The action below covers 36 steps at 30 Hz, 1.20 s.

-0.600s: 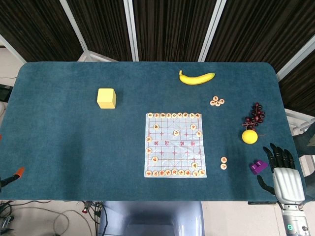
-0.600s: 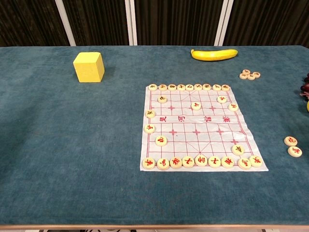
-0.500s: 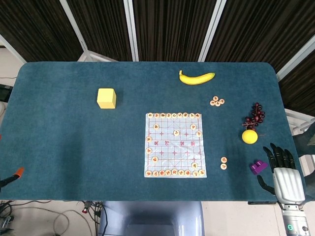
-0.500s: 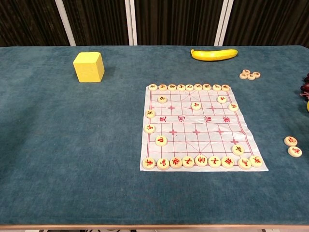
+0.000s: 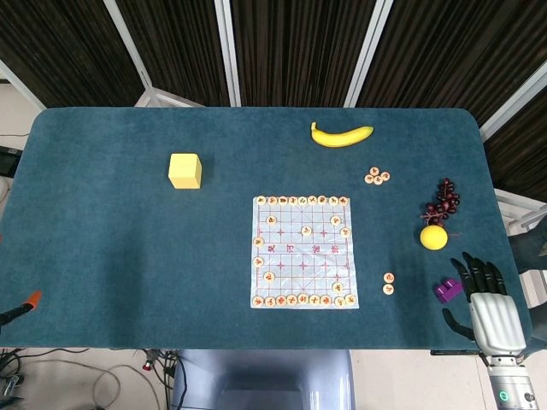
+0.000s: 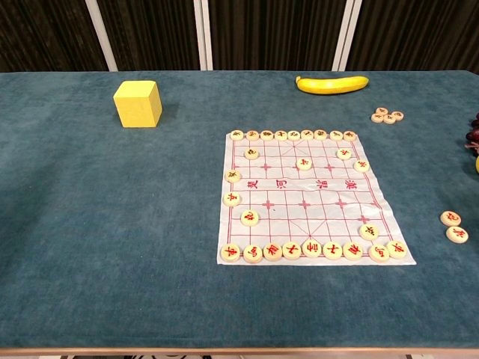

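Teal table (image 5: 111, 231), yellow cube (image 5: 185, 170), yellow banana (image 5: 341, 135), purple block (image 5: 447, 289), red-lined white board (image 5: 303, 253).

The right hand (image 5: 490, 309) has black fingers (image 5: 484, 273) and a silver-grey metal back; below, its light grey wrist carries a small round green mark.

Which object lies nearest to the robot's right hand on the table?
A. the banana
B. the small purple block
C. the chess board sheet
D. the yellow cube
B. In the head view the small purple block lies just beside the fingers of the right hand, which is open and holds nothing.
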Motion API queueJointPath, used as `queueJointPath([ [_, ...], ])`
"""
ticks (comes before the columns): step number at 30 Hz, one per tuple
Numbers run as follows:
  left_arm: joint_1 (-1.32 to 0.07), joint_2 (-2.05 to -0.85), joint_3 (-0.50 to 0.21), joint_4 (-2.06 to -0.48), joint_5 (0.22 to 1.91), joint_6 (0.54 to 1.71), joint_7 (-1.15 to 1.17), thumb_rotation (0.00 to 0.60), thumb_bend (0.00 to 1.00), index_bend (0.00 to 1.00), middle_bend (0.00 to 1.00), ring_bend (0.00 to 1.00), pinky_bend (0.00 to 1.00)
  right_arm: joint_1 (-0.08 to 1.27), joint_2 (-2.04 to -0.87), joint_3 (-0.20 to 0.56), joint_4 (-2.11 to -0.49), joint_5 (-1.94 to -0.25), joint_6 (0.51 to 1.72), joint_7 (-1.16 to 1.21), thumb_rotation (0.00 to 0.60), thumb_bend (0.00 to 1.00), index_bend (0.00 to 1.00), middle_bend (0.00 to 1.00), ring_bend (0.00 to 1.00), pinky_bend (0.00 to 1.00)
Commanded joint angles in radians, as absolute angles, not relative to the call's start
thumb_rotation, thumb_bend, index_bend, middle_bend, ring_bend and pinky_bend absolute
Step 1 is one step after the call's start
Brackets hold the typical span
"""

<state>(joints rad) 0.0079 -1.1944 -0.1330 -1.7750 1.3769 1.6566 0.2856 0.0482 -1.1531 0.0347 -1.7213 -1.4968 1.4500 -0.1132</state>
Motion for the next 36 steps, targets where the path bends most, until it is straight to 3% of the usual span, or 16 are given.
queueJointPath([
  [1,0.007,-1.194,-0.133,-1.774,1.378,1.656,0.286,0.600,0.03,0.05,0.00,0.00,0.07,0.058,-1.140,0.027,-1.733,-1.499,1.427,-0.080,0.600,0.37,0.10,0.00,0.00,0.04],
  [13,0.007,-1.192,-0.135,-1.774,1.371,1.653,0.282,0.600,0.03,0.05,0.00,0.00,0.07,0.078,-1.141,0.038,-1.747,-1.473,1.393,-0.064,0.600,0.37,0.12,0.00,0.00,0.04],
  [21,0.005,-1.194,-0.136,-1.774,1.367,1.650,0.284,0.600,0.03,0.05,0.00,0.00,0.07,0.195,-1.099,0.087,-1.823,-1.417,1.232,-0.095,0.600,0.37,0.15,0.00,0.00,0.04],
  [36,0.003,-1.195,-0.136,-1.771,1.360,1.644,0.287,0.600,0.03,0.05,0.00,0.00,0.07,0.383,-1.154,0.140,-1.947,-1.202,1.014,-0.273,0.600,0.37,0.24,0.00,0.00,0.04],
])
